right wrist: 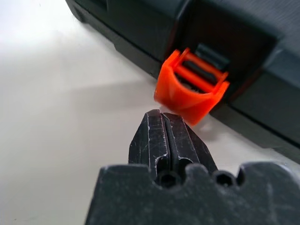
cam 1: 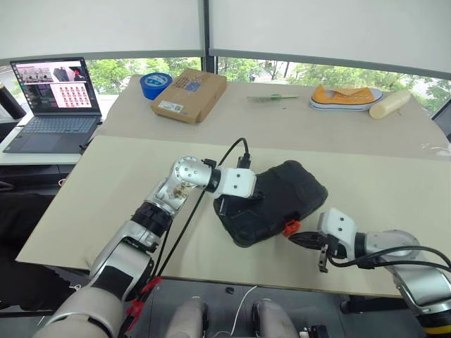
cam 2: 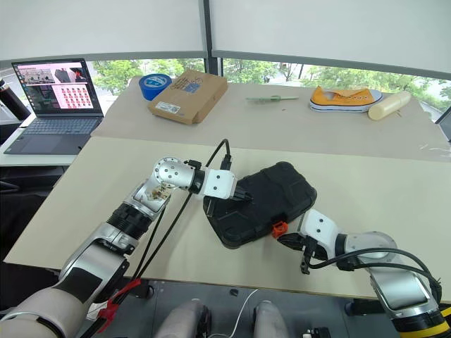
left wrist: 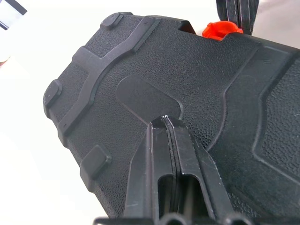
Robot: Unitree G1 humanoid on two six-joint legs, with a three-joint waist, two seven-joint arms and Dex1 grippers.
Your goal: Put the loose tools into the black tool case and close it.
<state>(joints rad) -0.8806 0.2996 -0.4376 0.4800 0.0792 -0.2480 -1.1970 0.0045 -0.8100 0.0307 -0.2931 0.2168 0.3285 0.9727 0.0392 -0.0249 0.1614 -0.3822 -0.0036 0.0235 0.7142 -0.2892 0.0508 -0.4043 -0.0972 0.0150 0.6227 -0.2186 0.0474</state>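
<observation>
The right tool [right wrist: 165, 124], pressed together, sits just off the orange latch [right wrist: 191, 90] at the black tool case's [cam 1: 271, 204] five o'clock edge, mid-tabletop, and should nudge it squarely home while the left tool [left wrist: 168, 123], also pressed together, steadies the lid.

No text can be read anywhere. The flat brown cardboard box [cam 1: 189, 94], far beyond both grippers, carries a white label and a blue printed patch, but the writing is too small. The open grey laptop [cam 1: 55, 105] shows small pictures, no legible words.
</observation>
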